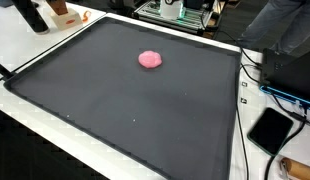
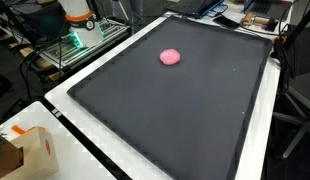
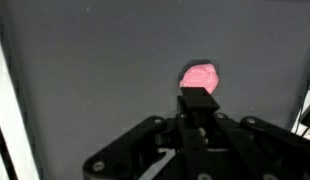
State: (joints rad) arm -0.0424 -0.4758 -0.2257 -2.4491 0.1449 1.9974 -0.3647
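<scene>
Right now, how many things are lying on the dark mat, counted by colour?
Pink lump: 1
Any other colour: 0
Total on the dark mat: 1

Gripper (image 3: 198, 100) enters from bottom, black body across lower frame; one finger tip shows just below pink lump (image 3: 201, 74), overlapping its lower edge; contact & jaw gap unclear; dark mat (image 3: 95, 60) fills bg; white strip (image 3: 4, 110) at left edge.
</scene>
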